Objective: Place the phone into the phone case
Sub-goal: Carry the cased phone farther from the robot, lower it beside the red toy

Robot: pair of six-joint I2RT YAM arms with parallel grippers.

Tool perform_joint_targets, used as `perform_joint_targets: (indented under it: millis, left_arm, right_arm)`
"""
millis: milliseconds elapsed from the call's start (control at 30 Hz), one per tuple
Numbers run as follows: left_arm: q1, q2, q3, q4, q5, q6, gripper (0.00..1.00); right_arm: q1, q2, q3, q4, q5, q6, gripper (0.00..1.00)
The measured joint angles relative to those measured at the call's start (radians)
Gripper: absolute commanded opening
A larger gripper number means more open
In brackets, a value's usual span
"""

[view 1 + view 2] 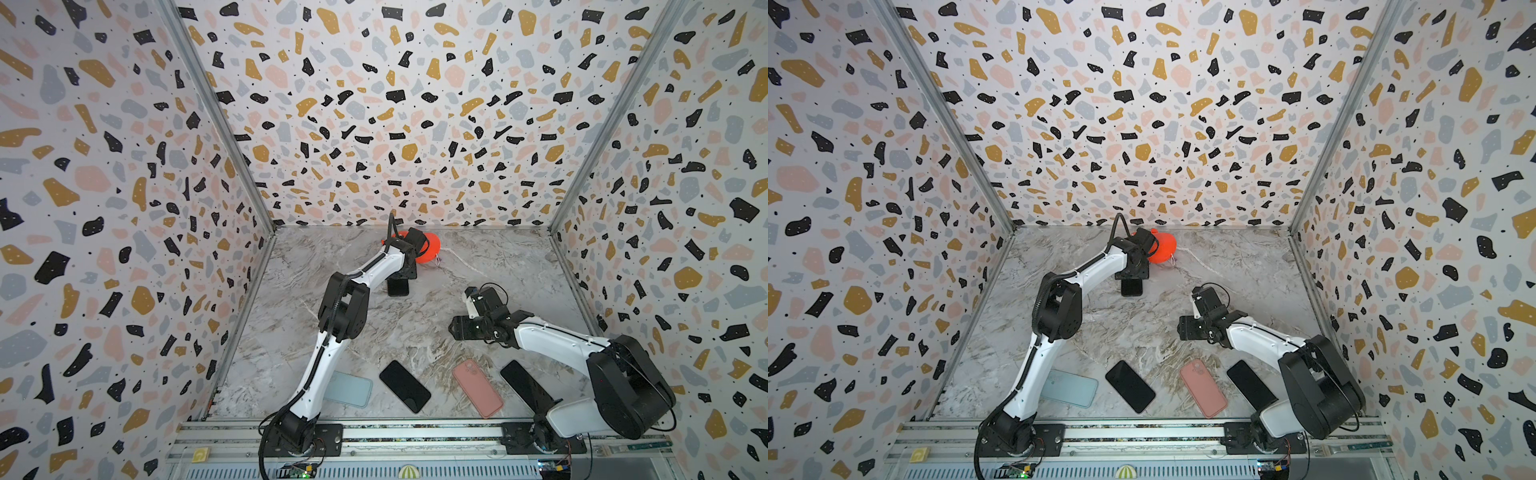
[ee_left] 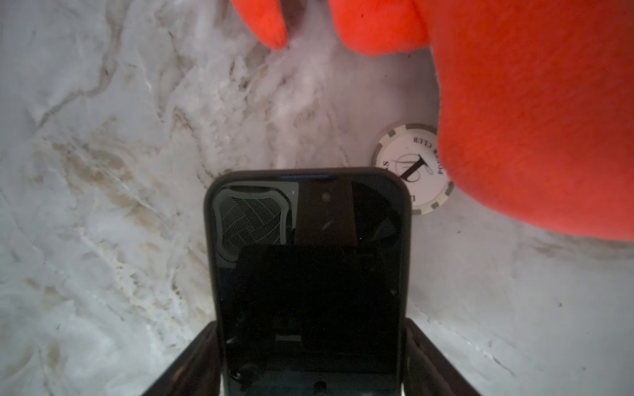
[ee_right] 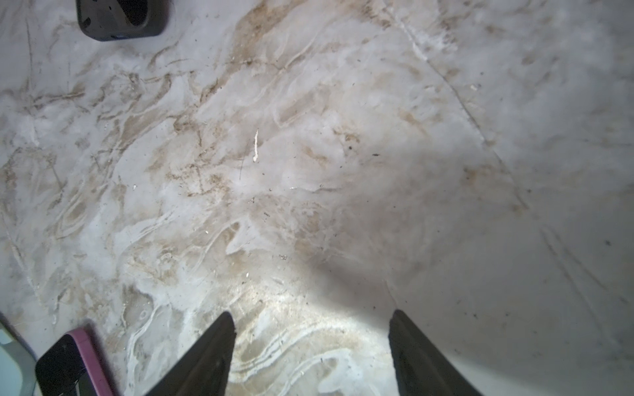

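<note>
At the back of the table my left gripper (image 1: 401, 276) points down over a black phone (image 1: 398, 287). In the left wrist view the phone (image 2: 308, 274) lies between the two fingers (image 2: 192, 363), which press on its long sides; a dark rim frames its screen. Near the front edge lie a light blue case (image 1: 347, 388), a black phone (image 1: 405, 386), a pink case (image 1: 478, 388) and another black phone (image 1: 525, 386). My right gripper (image 1: 455, 328) hangs open over bare marble (image 3: 312, 313), holding nothing.
An orange plush toy (image 1: 428, 247) sits right behind the left gripper, close to the held phone (image 2: 531, 120). A white poker chip (image 2: 411, 168) lies partly under the toy beside the phone's top corner. Patterned walls close in the table on three sides.
</note>
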Motion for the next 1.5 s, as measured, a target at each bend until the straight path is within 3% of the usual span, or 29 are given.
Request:
perform_joint_targets:
  millis: [667, 1033, 1233, 1367, 1500]
  left_arm:
    - [0.008, -0.032, -0.105, 0.05, 0.022, 0.024, 0.71]
    - [0.008, -0.035, -0.106, 0.048, 0.023, 0.051, 0.87]
    - [0.013, -0.041, -0.108, 0.043, 0.024, 0.063, 0.88]
    - [0.012, -0.116, -0.19, 0.048, 0.025, 0.071, 0.88]
    - [0.002, -0.309, -0.373, 0.076, 0.026, 0.071, 0.88]
  right_arm:
    - [-0.004, 0.006, 0.0, 0.007, -0.011, -0.001, 0.73]
    - [-0.004, 0.018, 0.034, 0.004, -0.011, -0.011, 0.73]
    - [-0.004, 0.018, 0.034, 0.002, -0.011, -0.012, 0.73]
    - [-0.004, 0.018, 0.034, -0.005, -0.017, -0.023, 0.73]
    - [0.006, 0.01, 0.034, -0.019, -0.027, -0.042, 0.72]
